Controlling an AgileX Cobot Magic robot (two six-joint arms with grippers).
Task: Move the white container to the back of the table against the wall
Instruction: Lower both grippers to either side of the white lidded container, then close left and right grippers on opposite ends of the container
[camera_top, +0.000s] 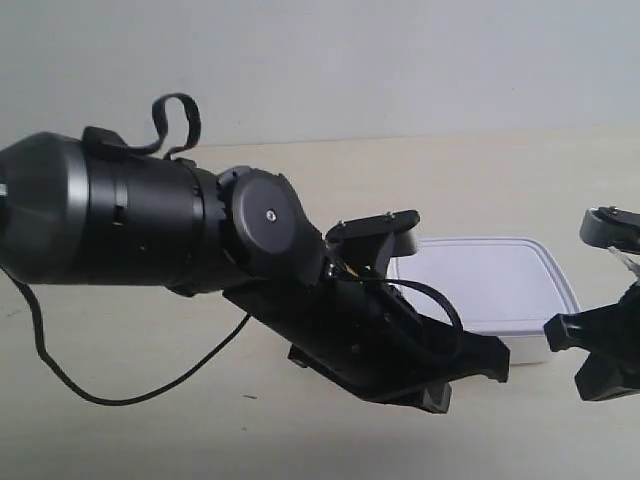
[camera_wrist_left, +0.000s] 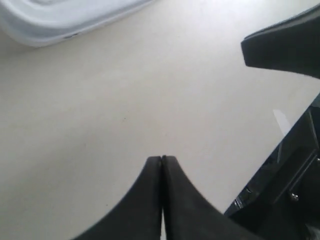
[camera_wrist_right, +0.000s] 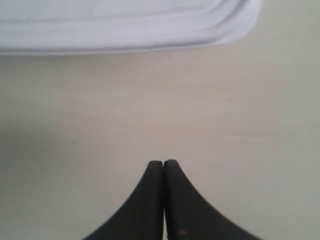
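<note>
The white container (camera_top: 492, 287), a shallow lidded box, lies on the table (camera_top: 150, 430) well short of the wall (camera_top: 400, 60). The arm at the exterior view's left reaches across in front of it, its gripper (camera_top: 497, 362) low by the box's near side. The arm at the exterior view's right has its gripper (camera_top: 553, 333) beside the box's right end. In the left wrist view my gripper (camera_wrist_left: 161, 159) is shut on nothing, the container (camera_wrist_left: 60, 20) well ahead of it. My right gripper (camera_wrist_right: 163, 162) is also shut and empty, apart from the container (camera_wrist_right: 125, 25).
The other arm's black finger (camera_wrist_left: 285, 45) and body (camera_wrist_left: 285, 190) show close by in the left wrist view. A black cable (camera_top: 120, 395) loops over the table under the big arm. Bare table stretches from behind the container to the wall.
</note>
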